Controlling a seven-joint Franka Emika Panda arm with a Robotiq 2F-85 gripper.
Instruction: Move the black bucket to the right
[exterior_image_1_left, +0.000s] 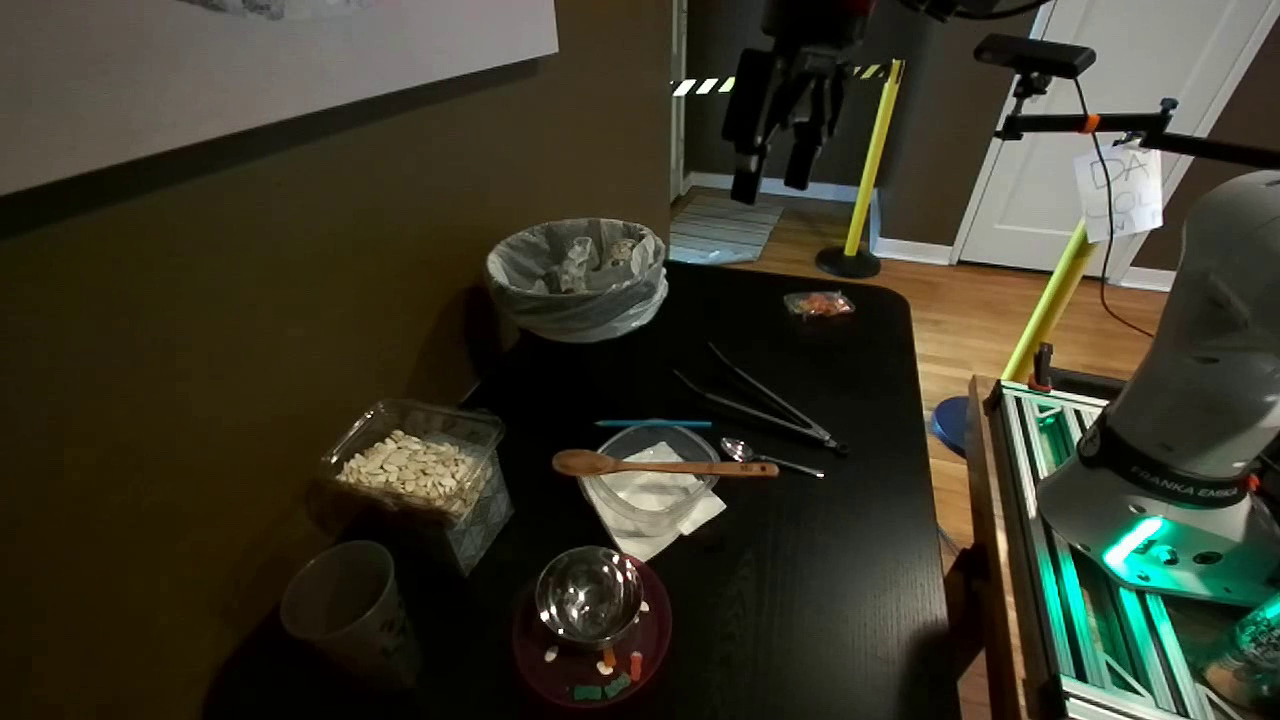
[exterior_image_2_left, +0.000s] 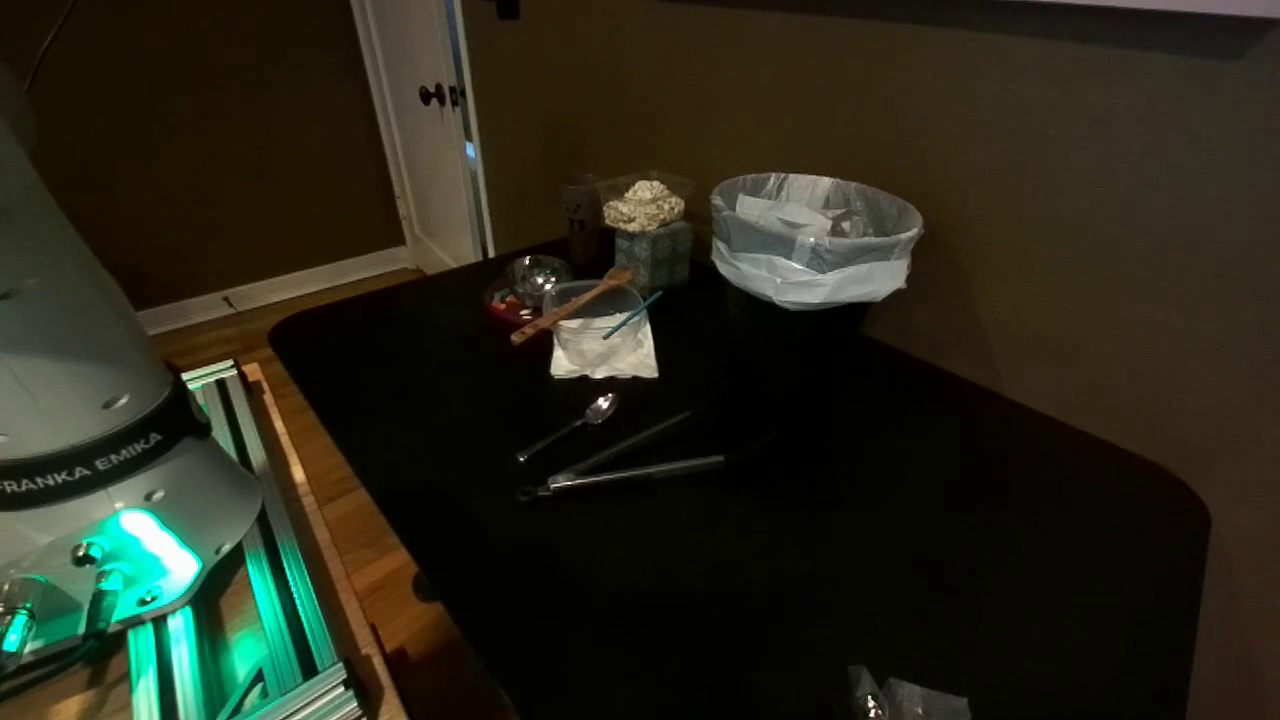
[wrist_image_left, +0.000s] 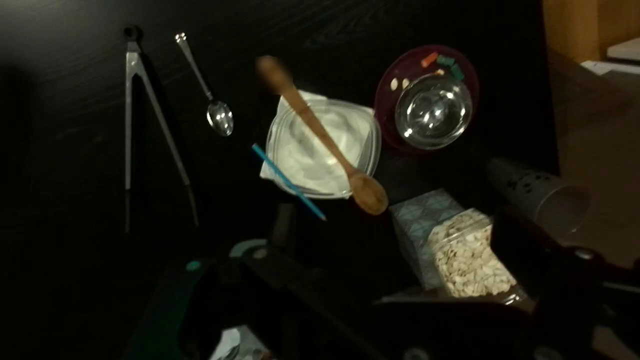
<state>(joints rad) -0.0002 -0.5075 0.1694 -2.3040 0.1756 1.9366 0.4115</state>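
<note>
A thin, crinkly white bag (exterior_image_2_left: 815, 280) lines the round bucket (exterior_image_1_left: 570, 308). Its bottom is lost in the dark. The fingers (exterior_image_1_left: 747, 182) are spread wide apart.

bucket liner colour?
Whitish; the liner shows best in an exterior view.

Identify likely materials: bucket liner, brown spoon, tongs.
Bucket liner: probably thin plastic film; translucent, crinkled. Brown spoon: likely wood; warm tone, low gloss. Tongs: apparently smooth metal arms, silvery sheen; dark tips too dim to tell.
</note>
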